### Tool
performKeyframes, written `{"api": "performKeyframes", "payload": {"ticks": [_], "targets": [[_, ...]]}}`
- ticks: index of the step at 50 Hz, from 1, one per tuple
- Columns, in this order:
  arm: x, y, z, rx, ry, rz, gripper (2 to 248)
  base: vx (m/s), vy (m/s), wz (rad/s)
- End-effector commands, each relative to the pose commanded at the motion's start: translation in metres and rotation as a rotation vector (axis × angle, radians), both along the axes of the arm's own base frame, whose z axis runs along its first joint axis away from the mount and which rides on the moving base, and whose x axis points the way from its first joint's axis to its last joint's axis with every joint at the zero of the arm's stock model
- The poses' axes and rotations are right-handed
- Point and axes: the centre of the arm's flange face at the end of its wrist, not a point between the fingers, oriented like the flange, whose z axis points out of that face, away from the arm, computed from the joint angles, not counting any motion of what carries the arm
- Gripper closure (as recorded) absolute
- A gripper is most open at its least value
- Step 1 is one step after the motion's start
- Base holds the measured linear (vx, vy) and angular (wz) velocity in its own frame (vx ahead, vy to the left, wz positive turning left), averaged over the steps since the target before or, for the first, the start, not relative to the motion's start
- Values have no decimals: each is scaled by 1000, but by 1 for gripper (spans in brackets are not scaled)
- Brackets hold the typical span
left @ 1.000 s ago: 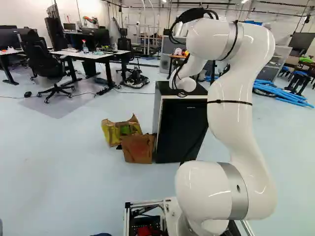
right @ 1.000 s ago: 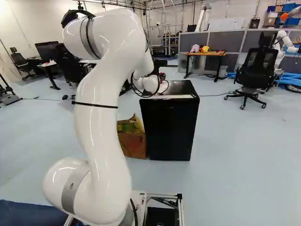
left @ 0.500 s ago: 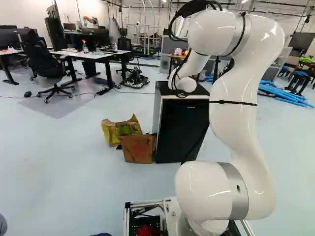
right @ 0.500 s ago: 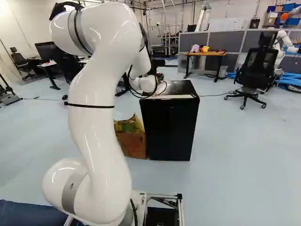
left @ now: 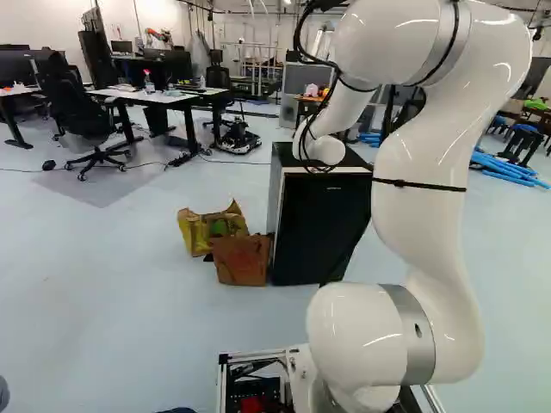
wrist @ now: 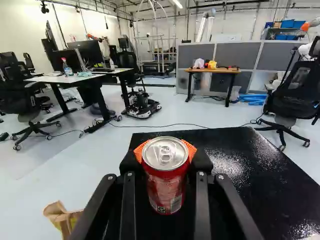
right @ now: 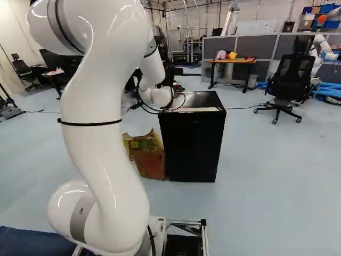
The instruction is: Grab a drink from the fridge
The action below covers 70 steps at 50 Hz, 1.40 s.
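Note:
The fridge (left: 315,225) is a small black cabinet ahead of the base, its front closed in both base views. In the right base view the arm's wrist hangs beside the front left of the fridge top (right: 205,98); the gripper itself is hidden there. The wrist view shows my gripper (wrist: 165,152) shut on a red drink can (wrist: 165,185) with a silver lid, an orange pad (wrist: 191,150) against either side. The can stands upright over or at the near edge of the black top; whether it touches cannot be told.
A brown paper bag (left: 241,260) and a yellow bag (left: 196,231) stand on the floor against the fridge's left side. Beyond are white desks (wrist: 65,78), a wheeled robot (wrist: 142,106), a wooden table (wrist: 212,70) and an office chair (right: 290,74). Another robot (right: 319,47) stands far right.
The arm's upper bend has swung outward, right in the left base view and left in the right one. Its wrist has shifted slightly left along the fridge top. The base has not moved.

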Motion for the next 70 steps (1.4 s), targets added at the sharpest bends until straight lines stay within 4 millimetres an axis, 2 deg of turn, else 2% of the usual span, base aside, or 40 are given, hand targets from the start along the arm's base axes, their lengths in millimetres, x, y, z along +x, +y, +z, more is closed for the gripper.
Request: {"api": "performKeyframes", "payload": {"ticks": [14,29,48,70], "targets": [[-44,16,1,-1,24,9,150,0,0,0],[-102,33,-2,-3,53,20,150,0,0,0],[-174,49,-14,-7,89,34,150,0,0,0],[-238,61,-31,-12,121,46,150,0,0,0]]}}
